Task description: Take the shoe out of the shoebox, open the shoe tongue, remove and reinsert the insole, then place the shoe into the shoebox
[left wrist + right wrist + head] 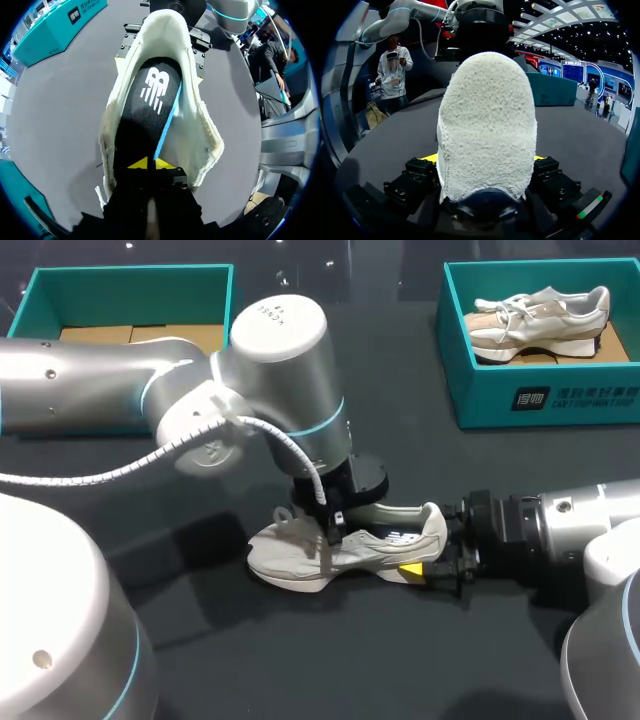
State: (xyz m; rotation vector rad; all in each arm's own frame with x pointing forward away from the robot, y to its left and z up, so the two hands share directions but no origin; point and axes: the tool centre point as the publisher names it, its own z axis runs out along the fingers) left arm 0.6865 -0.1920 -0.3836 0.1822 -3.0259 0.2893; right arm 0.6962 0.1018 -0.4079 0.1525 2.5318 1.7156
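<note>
A pale grey-white shoe lies on its sole in the middle of the dark table, toe to the left. My left gripper comes down from above into its opening. In the left wrist view its yellow tips are pressed together on the black insole, whose blue edge runs up to them. The shoe's padded collar spreads wide around the insole. My right gripper is level with the table at the heel. In the right wrist view the fuzzy heel fills the space between its fingers, touching both.
A teal shoebox at the back right holds a second pale shoe. Another teal box, with cardboard inside, stands at the back left. Bare dark tabletop lies in front of the shoe.
</note>
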